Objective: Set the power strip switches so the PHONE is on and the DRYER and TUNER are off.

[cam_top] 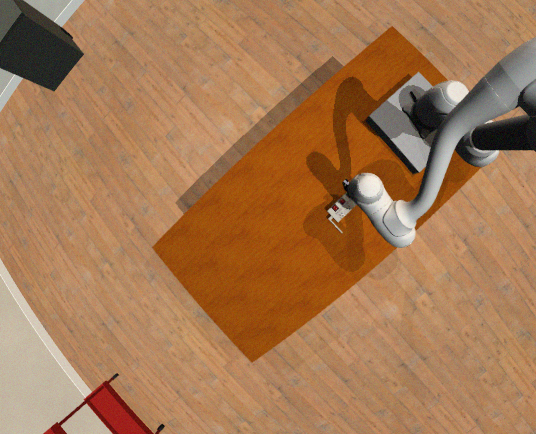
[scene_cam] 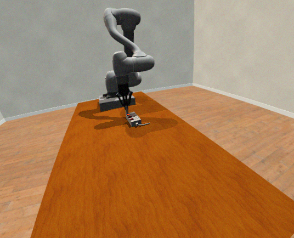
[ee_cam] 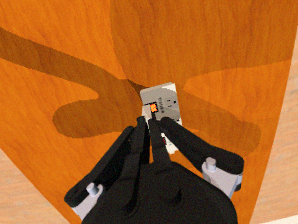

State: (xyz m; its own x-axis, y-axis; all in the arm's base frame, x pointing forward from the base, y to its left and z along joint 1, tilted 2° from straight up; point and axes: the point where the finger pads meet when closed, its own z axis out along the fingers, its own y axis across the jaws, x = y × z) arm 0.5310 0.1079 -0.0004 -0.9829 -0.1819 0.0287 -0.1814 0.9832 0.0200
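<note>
A small grey power strip (cam_top: pixel 340 208) (scene_cam: pixel 134 119) (ee_cam: pixel 162 102) lies flat on the brown table (cam_top: pixel 259 250) (scene_cam: pixel 125 178) (ee_cam: pixel 210 45), with red rocker switches on top and a short cable stub at one end. In the wrist view one switch (ee_cam: pixel 153 107) glows orange-red just ahead of my fingertips; the other switches are hidden under the fingers. My gripper (ee_cam: pixel 147 111) (scene_cam: pixel 126 108) is shut, its tips together and pointing straight down onto the strip's top. In the overhead view the wrist covers part of the strip.
The arm's grey base plate (cam_top: pixel 399 125) (scene_cam: pixel 109 103) sits on the table's far end. A dark box (cam_top: pixel 26 42) and a red cart (cam_top: pixel 111 407) stand on the wooden floor, far from the table.
</note>
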